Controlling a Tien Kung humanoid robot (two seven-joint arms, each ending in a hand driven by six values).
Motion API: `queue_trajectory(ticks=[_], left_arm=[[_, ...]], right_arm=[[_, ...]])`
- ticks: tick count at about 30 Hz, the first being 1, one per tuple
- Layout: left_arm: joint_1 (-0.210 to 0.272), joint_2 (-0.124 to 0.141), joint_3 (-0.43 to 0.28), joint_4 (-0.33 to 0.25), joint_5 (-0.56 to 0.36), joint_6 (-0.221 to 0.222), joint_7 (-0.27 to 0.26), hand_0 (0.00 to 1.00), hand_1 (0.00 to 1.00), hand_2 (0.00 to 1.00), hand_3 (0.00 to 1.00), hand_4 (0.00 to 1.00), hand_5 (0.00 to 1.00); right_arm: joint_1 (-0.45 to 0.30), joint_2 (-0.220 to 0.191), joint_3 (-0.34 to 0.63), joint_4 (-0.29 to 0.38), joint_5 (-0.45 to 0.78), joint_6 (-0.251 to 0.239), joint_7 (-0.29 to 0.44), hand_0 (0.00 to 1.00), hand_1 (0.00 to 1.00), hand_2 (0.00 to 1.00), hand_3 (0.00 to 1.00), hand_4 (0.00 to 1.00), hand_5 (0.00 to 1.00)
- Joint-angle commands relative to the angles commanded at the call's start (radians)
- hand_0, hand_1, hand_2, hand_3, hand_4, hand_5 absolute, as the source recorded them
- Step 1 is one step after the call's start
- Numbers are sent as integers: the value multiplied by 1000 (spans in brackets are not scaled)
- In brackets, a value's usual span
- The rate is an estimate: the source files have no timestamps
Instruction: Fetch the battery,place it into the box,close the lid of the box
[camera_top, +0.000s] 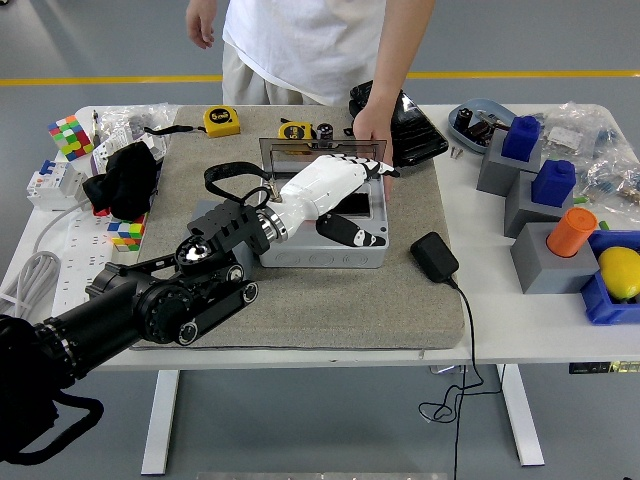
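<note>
A grey box (322, 253) sits on the grey mat, and its dark clear lid (290, 150) stands upright at the back. My left hand (368, 203), white on a black arm, hovers over the box's opening. Its fingers (362, 165) stretch out toward the lid's right end, its thumb (345, 231) hangs low over the box's front, and it holds nothing. The orange battery is not visible; the hand covers most of the box's inside. A person's hand (371, 124) rests at the box's back right corner, by the lid.
Two yellow tape measures (221, 121) lie behind the box. A black adapter (433, 256) with its cable lies right of it. Grey blocks with blue and orange caps (570, 233) and a lemon (620, 271) stand far right. A black cloth (124, 181) and a colour cube (68, 135) are at left.
</note>
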Motion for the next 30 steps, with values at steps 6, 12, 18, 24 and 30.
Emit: queue_trajectory(ticks=[6,12,18,24,30], left_arm=[[38,0,-66,-109,-31,11,-33,463,571,594,684,998,371],[95,1,-150,-214,-18,-9,0,412,540,532,556,998,357],[165,67,-227,-257,2,-36,26,533,587,557,563,998,369],[227,130,-287,-295,30,-58,62,658,670,624,574,998,395],[282,182,-304,-313,46,-64,76,657,668,630,582,998,420]], right_arm=[[-2,-1,3,0,-1,0,0,555,586,575,542,916,479],[-5,-1,8,-1,-2,0,0,555,586,574,542,916,478],[-6,0,20,-1,-7,0,1,555,586,575,542,916,478],[-8,-1,27,-2,-9,1,2,554,586,574,542,915,477],[-8,-1,35,-2,-12,1,2,555,586,575,543,916,475]])
